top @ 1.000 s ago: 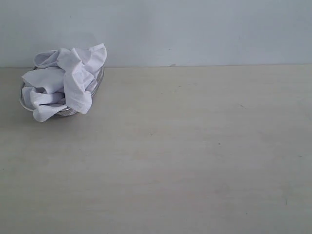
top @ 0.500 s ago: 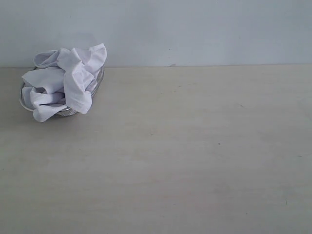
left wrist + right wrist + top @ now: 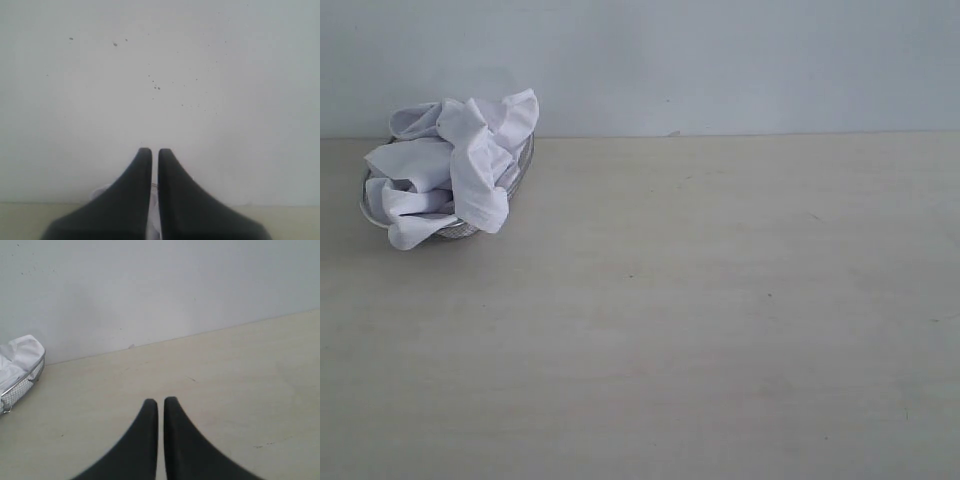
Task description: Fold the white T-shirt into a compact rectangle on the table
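Note:
The white T-shirt [image 3: 455, 165] lies crumpled in a heap inside a round wire-mesh basket [image 3: 517, 172] at the back left of the table [image 3: 700, 320]. Neither arm appears in the exterior view. In the left wrist view my left gripper [image 3: 155, 151] is shut, its black fingers pointing at the wall, with a sliver of the shirt [image 3: 154, 207] showing behind them. In the right wrist view my right gripper [image 3: 160, 401] is shut above the bare table [image 3: 225, 375], empty, and the T-shirt [image 3: 17, 357] in the basket [image 3: 22, 385] sits far off to one side.
A pale wall [image 3: 720, 60] rises along the table's far edge. The basket stands close to that wall.

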You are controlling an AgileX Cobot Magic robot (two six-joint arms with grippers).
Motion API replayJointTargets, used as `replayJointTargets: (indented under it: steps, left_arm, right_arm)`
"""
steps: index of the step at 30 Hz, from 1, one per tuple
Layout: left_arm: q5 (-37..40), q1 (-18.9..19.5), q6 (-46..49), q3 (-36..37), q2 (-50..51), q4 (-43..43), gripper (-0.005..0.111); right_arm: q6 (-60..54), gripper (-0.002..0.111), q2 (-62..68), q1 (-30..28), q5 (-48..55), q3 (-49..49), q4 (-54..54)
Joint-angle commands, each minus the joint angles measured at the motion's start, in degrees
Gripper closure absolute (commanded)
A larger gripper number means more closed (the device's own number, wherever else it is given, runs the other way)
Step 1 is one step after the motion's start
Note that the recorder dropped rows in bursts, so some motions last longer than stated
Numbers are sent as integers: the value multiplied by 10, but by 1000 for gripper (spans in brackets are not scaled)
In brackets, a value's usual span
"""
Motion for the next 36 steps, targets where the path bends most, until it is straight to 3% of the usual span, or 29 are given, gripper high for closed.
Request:
replayJointTargets:
  steps: [1,5,8,12,17,18,22,24,28,36]
  left_arm:
    - [-19,2,-6,-7,44,1,102]
    - [-8,2,-6,-56,145,1,102]
    - [60,2,-2,-131,229,1,102]
    - [250,2,14,-308,346,1,102]
    - [494,4,18,-564,481,2,102]
    - [545,4,24,-650,517,2,102]
    - [742,4,67,-864,631,0,102]
    - [819,4,55,-944,672,-26,102]
    - [788,4,77,-964,703,-71,102]
    - [836,33,74,-960,795,-81,102]
  right_arm:
    - [-1,108,-3,-2,-3,0,-1]
    - [-1,108,-3,-2,-3,0,-1]
    - [-1,108,-3,-2,-3,0,-1]
    - [-1,108,-3,-2,-3,0,-1]
    - [-1,108,-3,-2,-3,0,-1]
    - [-1,108,-3,-2,-3,0,-1]
    - [-1,108,-3,-2,-3,0,-1]
    - [-1,108,-3,-2,-3,0,-1]
    - [-1,108,-3,-2,-3,0,-1]
    - [-1,108,-3,-2,-3,0,-1]
